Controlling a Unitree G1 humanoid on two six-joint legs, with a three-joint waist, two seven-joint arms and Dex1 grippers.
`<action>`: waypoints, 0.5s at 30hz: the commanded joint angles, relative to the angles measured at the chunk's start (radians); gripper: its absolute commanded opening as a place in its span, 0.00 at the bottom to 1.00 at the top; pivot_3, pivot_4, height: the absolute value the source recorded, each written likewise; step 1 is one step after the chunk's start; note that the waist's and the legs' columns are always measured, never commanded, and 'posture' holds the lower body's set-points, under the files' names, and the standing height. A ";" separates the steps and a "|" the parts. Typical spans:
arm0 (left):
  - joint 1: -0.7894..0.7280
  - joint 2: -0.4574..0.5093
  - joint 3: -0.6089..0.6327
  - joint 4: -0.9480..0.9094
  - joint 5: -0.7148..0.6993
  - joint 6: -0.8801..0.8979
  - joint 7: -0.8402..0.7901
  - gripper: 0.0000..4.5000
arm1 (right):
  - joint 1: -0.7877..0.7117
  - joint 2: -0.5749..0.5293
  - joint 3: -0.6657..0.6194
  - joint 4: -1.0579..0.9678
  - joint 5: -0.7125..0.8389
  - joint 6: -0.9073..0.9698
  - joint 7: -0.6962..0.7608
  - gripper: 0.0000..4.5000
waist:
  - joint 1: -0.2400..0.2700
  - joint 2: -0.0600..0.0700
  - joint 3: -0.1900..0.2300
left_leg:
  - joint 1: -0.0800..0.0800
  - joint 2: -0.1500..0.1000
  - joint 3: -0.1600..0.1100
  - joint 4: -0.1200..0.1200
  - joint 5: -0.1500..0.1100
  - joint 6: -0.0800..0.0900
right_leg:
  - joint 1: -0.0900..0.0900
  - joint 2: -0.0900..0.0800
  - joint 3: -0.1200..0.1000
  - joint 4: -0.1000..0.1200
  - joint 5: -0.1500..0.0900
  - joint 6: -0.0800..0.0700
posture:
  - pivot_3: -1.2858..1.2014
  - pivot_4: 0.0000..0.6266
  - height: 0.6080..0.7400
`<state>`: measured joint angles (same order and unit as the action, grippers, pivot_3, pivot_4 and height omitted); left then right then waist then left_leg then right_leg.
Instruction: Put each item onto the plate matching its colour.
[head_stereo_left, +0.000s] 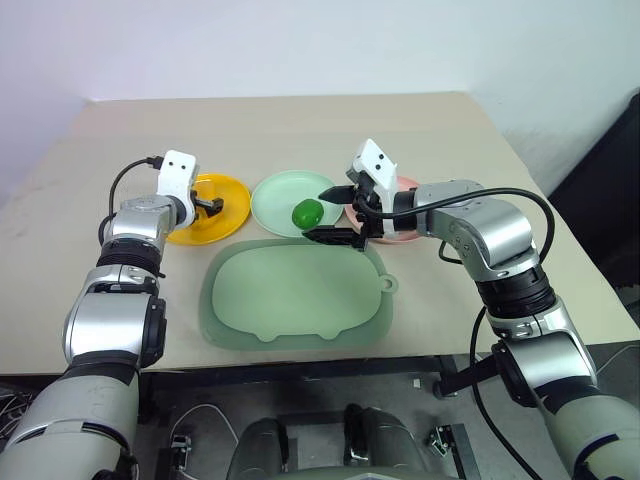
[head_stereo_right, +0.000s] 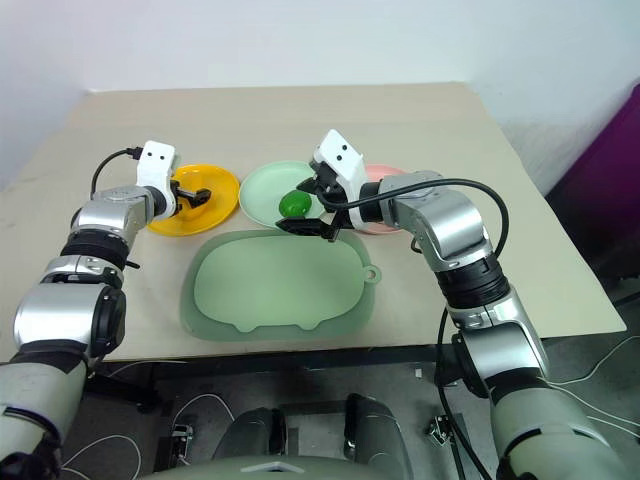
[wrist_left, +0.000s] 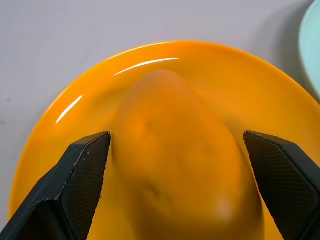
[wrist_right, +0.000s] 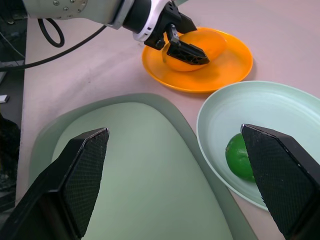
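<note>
From the head views: the left pincer (head_stereo_left: 212, 205) sits over the yellow plate (head_stereo_left: 232, 190) on the table (head_stereo_left: 300, 115), while the right pincer (head_stereo_left: 333, 212), fingers spread wide, hangs by the green fruit (head_stereo_left: 306, 212) lying on the mint plate (head_stereo_left: 275, 195). The pink plate (head_stereo_left: 405, 236) peeks out behind that right arm, and the big green mat (head_stereo_left: 290, 295) lies nearer.

Left wrist view: fingers (wrist_left: 85, 175) spread either side of the yellow mango (wrist_left: 180, 165), not touching it, mango resting on its plate.

Right wrist view: open pincer above mat and mint plate, the fruit inside.
</note>
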<state>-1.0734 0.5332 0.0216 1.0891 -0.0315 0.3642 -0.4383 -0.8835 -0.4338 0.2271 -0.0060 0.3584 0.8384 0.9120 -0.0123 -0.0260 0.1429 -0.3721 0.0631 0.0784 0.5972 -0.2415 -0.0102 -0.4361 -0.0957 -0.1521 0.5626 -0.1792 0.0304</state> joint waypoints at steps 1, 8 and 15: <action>-0.027 0.031 0.008 -0.110 0.008 0.027 -0.011 0.99 | -0.013 -0.008 -0.025 -0.029 0.011 -0.009 0.003 1.00 | 0.000 0.000 0.000 | 0.000 0.000 0.000 0.000 0.000 0.000 | 0.000 0.000 0.000 0.000 0.000 0.000 | 0.52 0.24 1.00; 0.005 0.063 0.022 -0.281 -0.003 0.109 -0.017 0.99 | -0.018 0.001 -0.023 -0.014 0.006 -0.026 0.000 1.00 | -0.001 0.000 0.000 | 0.000 0.000 0.000 0.000 0.000 0.000 | 0.000 0.000 0.000 0.001 0.000 0.000 | 0.52 0.24 1.00; 0.090 0.042 0.082 -0.538 -0.097 0.202 -0.070 0.99 | -0.038 0.026 -0.058 0.084 -0.013 -0.059 -0.061 1.00 | -0.001 0.000 0.000 | 0.001 0.000 0.000 0.000 0.000 0.000 | 0.000 0.000 0.000 0.001 0.000 0.000 | 0.52 0.24 1.00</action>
<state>-0.9795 0.5739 0.0726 0.6285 -0.0998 0.5569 -0.4946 -0.8869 -0.4113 0.2130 0.0710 0.3457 0.7995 0.8662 -0.0128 -0.0259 0.1430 -0.3715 0.0633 0.0785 0.5976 -0.2415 -0.0101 -0.4357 -0.0956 -0.1519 0.5634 -0.1791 0.0303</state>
